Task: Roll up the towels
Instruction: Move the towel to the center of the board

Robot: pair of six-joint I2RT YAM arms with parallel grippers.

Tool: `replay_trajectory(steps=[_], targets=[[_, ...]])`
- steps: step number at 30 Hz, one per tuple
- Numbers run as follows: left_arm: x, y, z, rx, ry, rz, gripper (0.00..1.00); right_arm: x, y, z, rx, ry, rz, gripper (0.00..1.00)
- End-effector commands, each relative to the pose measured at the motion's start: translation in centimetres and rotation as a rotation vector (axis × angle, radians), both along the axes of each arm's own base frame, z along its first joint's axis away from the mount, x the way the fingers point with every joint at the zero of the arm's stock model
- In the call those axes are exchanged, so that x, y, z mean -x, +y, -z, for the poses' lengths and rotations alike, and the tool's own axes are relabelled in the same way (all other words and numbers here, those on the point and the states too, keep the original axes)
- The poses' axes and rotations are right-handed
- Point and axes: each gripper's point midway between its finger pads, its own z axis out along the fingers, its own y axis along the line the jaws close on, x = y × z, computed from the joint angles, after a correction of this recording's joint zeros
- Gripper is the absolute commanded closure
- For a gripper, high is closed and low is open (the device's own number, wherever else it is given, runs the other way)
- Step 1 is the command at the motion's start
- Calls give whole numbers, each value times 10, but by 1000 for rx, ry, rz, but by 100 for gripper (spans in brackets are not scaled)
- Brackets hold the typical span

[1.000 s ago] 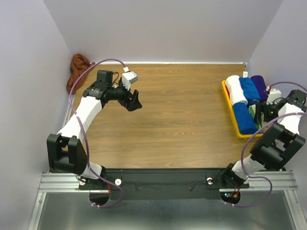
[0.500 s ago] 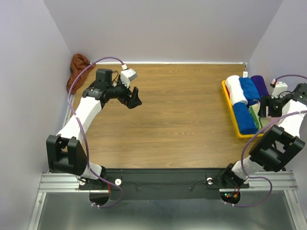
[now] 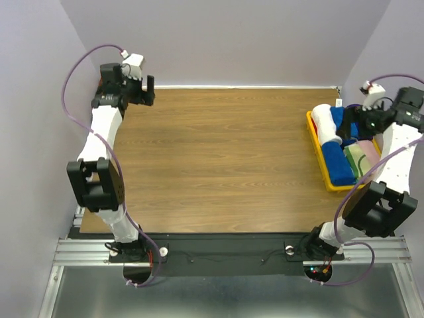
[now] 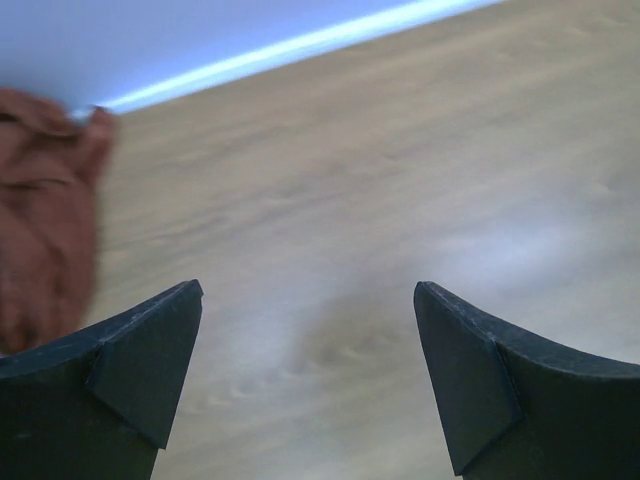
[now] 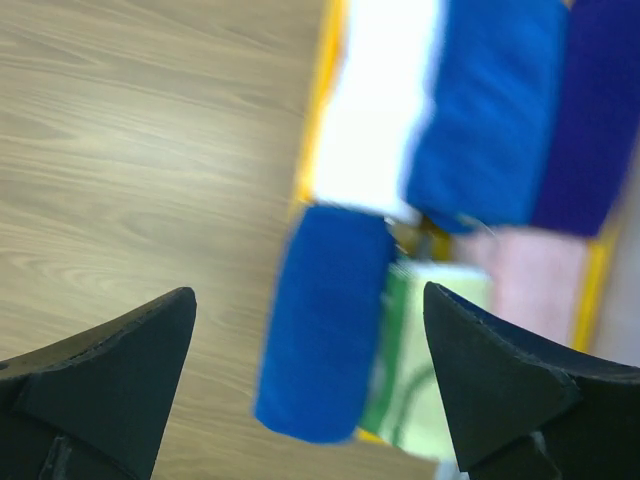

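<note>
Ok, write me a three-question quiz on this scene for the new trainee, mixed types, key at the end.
1. True or false: the left hand is shut on the rust-brown towel.
2. Where does the cream and green towel lie? A: in the left hand. B: in the yellow tray, beside a blue roll. C: against the rust-brown towel.
3. Fill in: the right hand hovers over the tray with its jaws ____.
Key: 1 false, it is open and the towel lies off to its side. 2 B. 3 open.
</note>
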Motion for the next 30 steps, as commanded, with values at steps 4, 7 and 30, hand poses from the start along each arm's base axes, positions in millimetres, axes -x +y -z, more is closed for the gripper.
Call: replay_trajectory(steps=[4,7,30], targets=[[-72,106,5,-93,-29,-264,1,-27,75,-31,-115,-39,-109,0],[-98,147,44,-111,40,-329,1,-29,103,-24,-139,-19,-168,0],[-138,235,172,-111,169,-407,18,-14,112,3,-86,64,-169,0]])
